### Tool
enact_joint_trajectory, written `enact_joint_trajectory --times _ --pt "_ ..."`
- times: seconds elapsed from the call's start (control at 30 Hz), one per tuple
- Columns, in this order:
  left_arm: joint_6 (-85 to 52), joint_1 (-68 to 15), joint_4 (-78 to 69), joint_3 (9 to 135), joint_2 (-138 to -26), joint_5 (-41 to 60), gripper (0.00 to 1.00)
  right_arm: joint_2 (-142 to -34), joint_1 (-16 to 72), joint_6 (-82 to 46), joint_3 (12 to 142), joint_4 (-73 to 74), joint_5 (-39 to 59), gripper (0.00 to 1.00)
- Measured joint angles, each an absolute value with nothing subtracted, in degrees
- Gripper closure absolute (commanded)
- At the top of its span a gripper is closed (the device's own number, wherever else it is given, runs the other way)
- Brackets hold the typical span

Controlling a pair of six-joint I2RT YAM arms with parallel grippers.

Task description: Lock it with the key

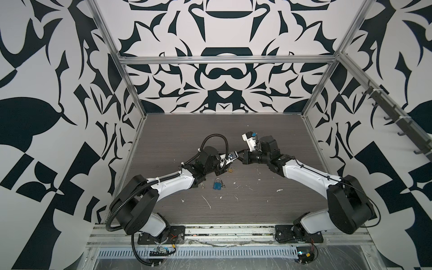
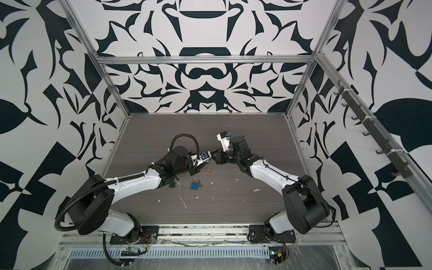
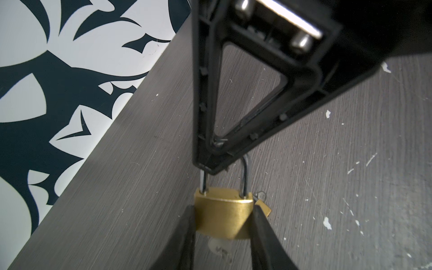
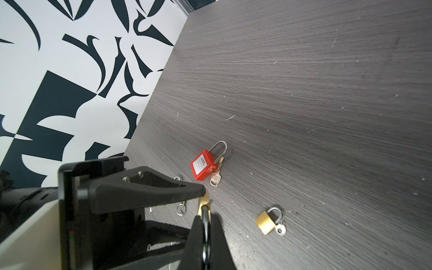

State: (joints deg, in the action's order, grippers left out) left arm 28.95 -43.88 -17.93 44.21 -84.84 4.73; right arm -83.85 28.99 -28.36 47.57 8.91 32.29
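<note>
The left gripper (image 3: 223,216) has its fingers (image 3: 183,237) pinching the brass lock (image 3: 222,205) by the two narrow edges of its body. The right gripper (image 4: 206,222) has its fingers (image 4: 195,238) pressed almost together on the crown of the shackle (image 3: 244,177), so the lock hangs between the two arms, clear of the table (image 3: 350,187). Both shackle legs appear to enter the body, though I cannot tell whether the free leg has clicked home. The key is not plainly seen; a pale blur (image 3: 218,246) under the body may be it. In a top view the grippers meet near the table's middle, with a spare brass lock (image 1: 230,170) just at 6 o'clock of them and a blue lock (image 1: 217,184) farther off at 7 o'clock. A red lock (image 4: 203,166) with its own key lies on the table, visible from the right wrist. The step in hand looks like seating the shackle. The right gripper should push straight along the legs toward the body, without twisting, while the left holds firm and square so the body does not pivot between its pads. The hold on the body is narrow, so a sideways shove could swing the lock out. Only once the shackle is fully down should a gripper let go to turn the key.
</note>
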Motion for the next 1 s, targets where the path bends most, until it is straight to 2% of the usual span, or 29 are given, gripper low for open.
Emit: enact_joint_trajectory --times 0.67,1.0 --pt "26.79 -42.17 -17.67 43.53 -84.88 4.82 1.0 -87.55 30.87 -31.29 46.37 16.67 30.2 1.0" --pt "26.15 -41.87 -10.96 43.44 -84.95 4.99 1.0 -92.16 33.21 -33.95 45.15 20.25 30.68 1.0"
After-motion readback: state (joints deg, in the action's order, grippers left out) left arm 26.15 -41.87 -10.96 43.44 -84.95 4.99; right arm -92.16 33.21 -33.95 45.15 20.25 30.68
